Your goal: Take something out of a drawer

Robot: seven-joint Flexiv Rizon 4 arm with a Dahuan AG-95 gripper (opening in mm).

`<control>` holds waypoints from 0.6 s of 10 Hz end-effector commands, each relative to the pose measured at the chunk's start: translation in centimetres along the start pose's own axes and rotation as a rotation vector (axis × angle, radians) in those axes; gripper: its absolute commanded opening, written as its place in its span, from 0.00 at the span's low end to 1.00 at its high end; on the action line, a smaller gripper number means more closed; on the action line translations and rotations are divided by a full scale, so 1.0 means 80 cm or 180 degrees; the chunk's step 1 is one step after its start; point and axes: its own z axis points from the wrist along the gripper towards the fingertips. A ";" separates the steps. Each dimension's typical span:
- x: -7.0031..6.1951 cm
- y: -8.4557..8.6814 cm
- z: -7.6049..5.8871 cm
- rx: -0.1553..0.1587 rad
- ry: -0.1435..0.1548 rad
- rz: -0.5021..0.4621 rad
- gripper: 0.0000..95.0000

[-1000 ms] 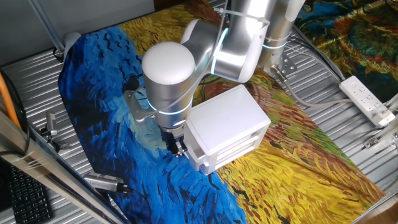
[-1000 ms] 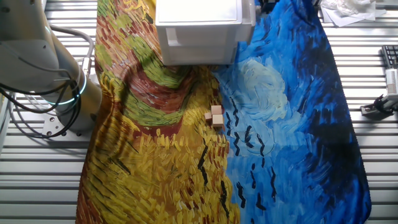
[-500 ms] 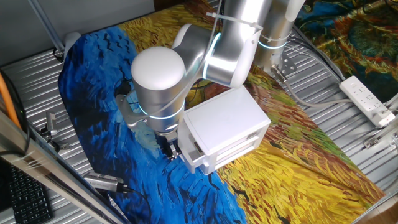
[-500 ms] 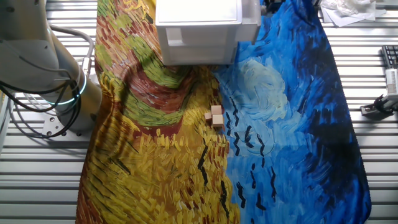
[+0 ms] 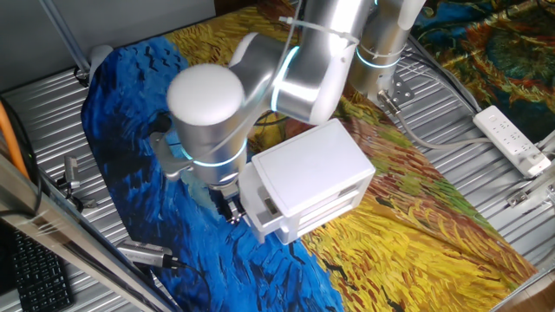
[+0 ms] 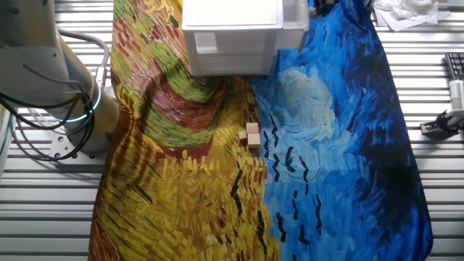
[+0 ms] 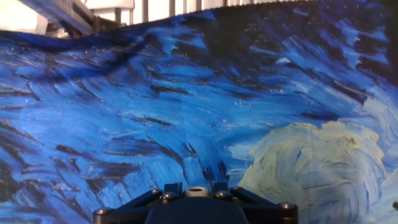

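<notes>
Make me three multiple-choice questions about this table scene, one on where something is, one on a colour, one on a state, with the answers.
1. Where do the small light-brown wooden blocks lie?
A. on the cabinet's top
B. on the blue-and-yellow painted cloth
C. on the bare metal slats

2. What colour is the box-shaped plastic cabinet?
A. white
B. grey
C. blue

3. How is the white plastic drawer?
A. shut flush
B. slid partway out
C. lying apart from the cabinet

Answers: 1 B, they sit on the cloth, clear of the cabinet. 2 A, all its faces are white. 3 B, it juts out but stays in the cabinet.
</notes>
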 end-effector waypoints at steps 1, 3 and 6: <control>0.000 -0.002 0.001 0.0002 -0.0017 -0.0003 0.00; -0.006 -0.001 -0.001 -0.0001 -0.0002 0.0002 0.00; -0.013 -0.003 -0.001 -0.0003 0.0014 -0.0011 0.00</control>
